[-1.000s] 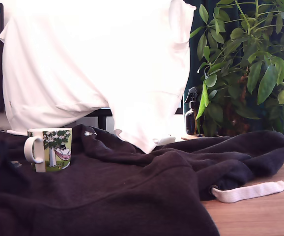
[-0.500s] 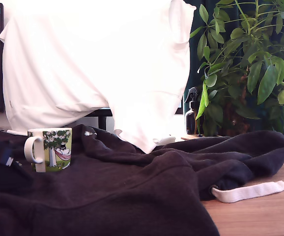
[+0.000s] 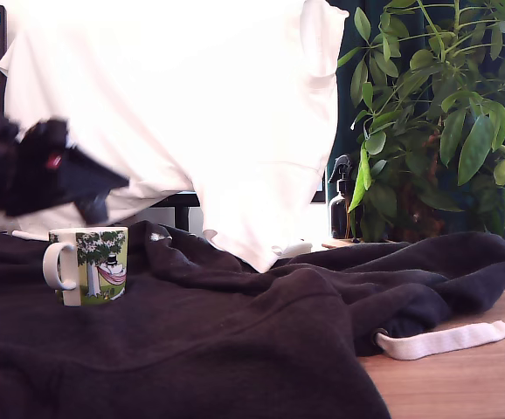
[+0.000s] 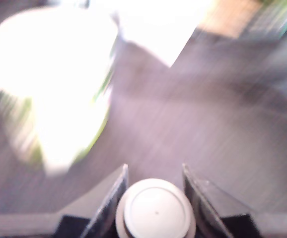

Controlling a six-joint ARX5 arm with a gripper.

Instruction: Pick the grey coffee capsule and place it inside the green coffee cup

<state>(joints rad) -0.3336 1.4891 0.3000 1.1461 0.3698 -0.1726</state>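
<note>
Between the jaws, clamped, the grey coffee capsule (image 4: 156, 212), flat rim facing the wrist camera, axis along the fingers (image 4: 108, 203).

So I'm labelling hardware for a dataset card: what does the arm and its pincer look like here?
In the exterior view the arm is a blurred black, blocky body with a small red mark near its middle, tapering to a dark wedge-shaped tip. In the wrist view the pincer shows two flat, dark grey fingers with angled edges. No cables or lettering can be made out through the blur.
</note>
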